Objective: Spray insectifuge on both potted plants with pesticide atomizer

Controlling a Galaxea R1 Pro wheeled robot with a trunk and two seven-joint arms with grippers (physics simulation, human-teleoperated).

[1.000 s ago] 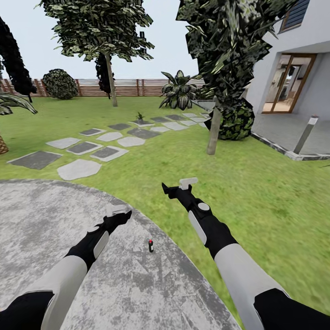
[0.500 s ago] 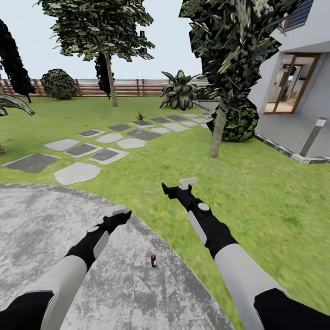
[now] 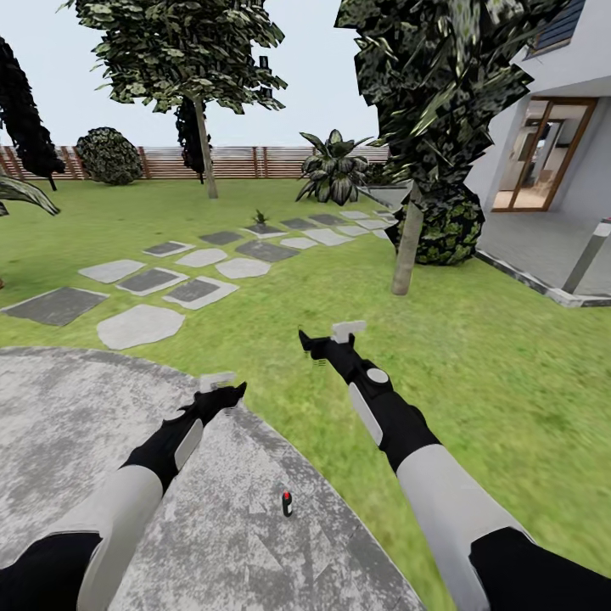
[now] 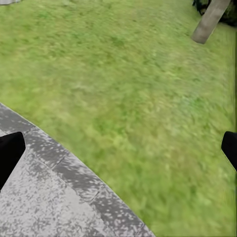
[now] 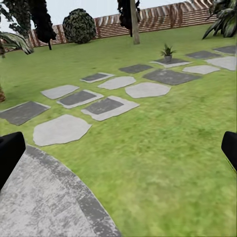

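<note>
The pesticide atomizer [image 3: 287,503], a small slim dark bottle with a red-tipped head, stands upright on the round grey patio [image 3: 76,424], low between my two arms. My left gripper [image 3: 225,386] hovers over the patio's edge, open and empty; in the left wrist view its black fingertips [image 4: 10,150] sit far apart over grass and paving. My right gripper [image 3: 331,335] is held out over the lawn, open and empty, its fingertips [image 5: 10,148] wide apart. One potted plant [image 3: 260,218] [image 5: 168,51] stands far off on a stepping stone. The second potted plant is out of view.
Grey stepping stones [image 3: 140,324] run across the lawn toward a brown slatted fence [image 3: 255,161]. A tree trunk [image 3: 407,250] rises ahead on the right beside a dark bush [image 3: 445,229]. A house terrace with a grey bollard lamp [image 3: 587,255] lies at the far right.
The whole view has shifted as the robot rolls forward. The atomizer now sits lower and nearer between my arms. Both grippers stay open, held slightly higher.
</note>
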